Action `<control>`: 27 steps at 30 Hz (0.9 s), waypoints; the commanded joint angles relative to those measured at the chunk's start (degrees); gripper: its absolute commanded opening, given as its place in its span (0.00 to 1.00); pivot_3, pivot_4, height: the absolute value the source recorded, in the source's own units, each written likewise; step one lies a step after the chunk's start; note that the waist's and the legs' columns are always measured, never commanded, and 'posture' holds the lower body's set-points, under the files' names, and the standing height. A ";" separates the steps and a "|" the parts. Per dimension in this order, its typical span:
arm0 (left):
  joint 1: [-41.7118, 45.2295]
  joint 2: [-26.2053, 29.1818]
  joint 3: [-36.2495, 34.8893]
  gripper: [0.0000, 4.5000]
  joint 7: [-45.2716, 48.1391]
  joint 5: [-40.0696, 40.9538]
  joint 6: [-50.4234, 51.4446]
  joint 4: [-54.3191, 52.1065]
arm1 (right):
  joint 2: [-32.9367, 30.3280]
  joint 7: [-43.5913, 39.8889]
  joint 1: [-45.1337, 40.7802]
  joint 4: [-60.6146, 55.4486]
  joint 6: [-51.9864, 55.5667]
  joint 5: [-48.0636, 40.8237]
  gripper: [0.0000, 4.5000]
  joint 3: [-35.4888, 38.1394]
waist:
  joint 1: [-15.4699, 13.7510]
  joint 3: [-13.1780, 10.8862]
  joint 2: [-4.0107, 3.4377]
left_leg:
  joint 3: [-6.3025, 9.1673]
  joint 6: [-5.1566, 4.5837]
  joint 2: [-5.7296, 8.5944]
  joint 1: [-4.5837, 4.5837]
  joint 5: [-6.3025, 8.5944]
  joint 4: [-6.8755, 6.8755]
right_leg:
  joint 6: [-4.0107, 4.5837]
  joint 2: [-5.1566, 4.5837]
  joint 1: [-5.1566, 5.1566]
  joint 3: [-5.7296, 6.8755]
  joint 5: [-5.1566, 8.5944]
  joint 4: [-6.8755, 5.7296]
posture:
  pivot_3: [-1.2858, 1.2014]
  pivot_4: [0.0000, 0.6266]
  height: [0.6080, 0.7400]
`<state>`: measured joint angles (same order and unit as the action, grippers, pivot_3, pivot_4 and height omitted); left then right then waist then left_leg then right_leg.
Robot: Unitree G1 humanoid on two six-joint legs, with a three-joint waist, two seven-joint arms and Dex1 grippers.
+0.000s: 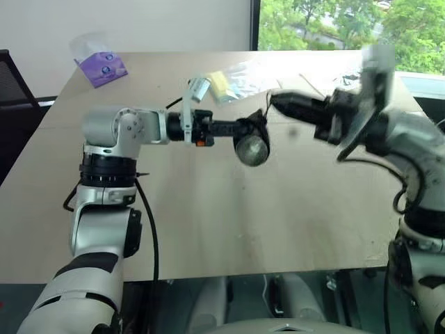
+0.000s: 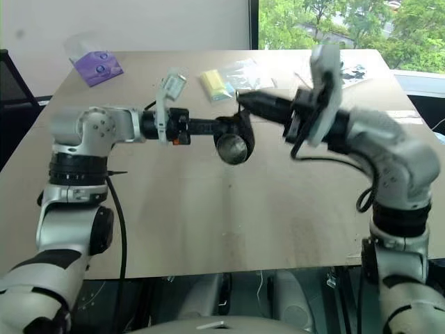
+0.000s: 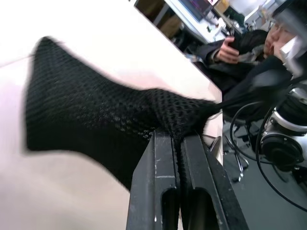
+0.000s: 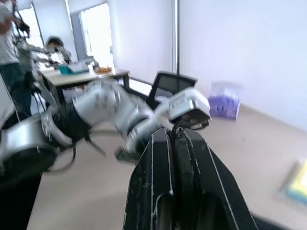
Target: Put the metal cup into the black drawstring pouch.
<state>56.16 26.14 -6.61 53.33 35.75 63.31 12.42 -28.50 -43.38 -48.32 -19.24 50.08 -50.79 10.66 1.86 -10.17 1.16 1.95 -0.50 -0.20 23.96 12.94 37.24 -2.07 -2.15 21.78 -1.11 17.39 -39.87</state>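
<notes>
The black drawstring pouch hangs in the air above the middle of the table. My left gripper holds it from the left, shut on the mesh fabric. The metal cup sits inside the pouch, and its round shiny end shows through. From the right, my right gripper reaches in just above the pouch. It is shut, and a thin black cord runs from the pouch up to its tips.
At the back of the wooden table lie a purple packet in a clear bag, a yellow item and more clear plastic bags. A black chair stands at the left. A person sits to the right of the table.
</notes>
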 commanded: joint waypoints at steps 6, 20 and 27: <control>-4.72 0.03 -1.76 0.59 1.83 4.88 -6.13 -9.53 | -3.70 0.42 -9.42 6.16 -0.59 -1.53 0.00 1.60 | 0.29 -0.01 0.00 | -0.03 0.01 -0.01 0.05 0.00 -0.08 | 0.01 0.03 0.06 -0.14 0.00 0.02 | 0.52 0.24 1.00; -0.96 -3.64 -7.54 0.67 -1.12 14.84 -4.98 -6.72 | -2.38 8.21 -14.45 10.22 1.15 -10.12 0.00 8.63 | 0.14 -0.02 -0.01 | -0.03 -0.01 0.00 0.07 0.00 -0.04 | 0.00 0.06 0.04 -0.11 0.00 0.03 | 0.52 0.24 1.00; -0.46 -4.60 -6.51 0.67 -1.77 15.10 -7.85 -8.67 | -3.63 8.17 -8.52 4.80 1.64 -6.15 0.00 1.19 | 0.34 -0.04 -0.04 | -0.02 -0.02 -0.02 0.07 0.01 -0.10 | 0.00 0.11 0.03 -0.13 0.00 0.08 | 0.52 0.24 1.00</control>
<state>54.46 21.78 -13.70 50.89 50.08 57.94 6.69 -31.33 -35.69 -53.34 -14.16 52.31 -56.25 10.98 2.20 -10.21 1.12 1.87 -0.52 -0.21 24.07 12.95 37.16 -2.07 -2.05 21.87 -1.26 17.38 -39.82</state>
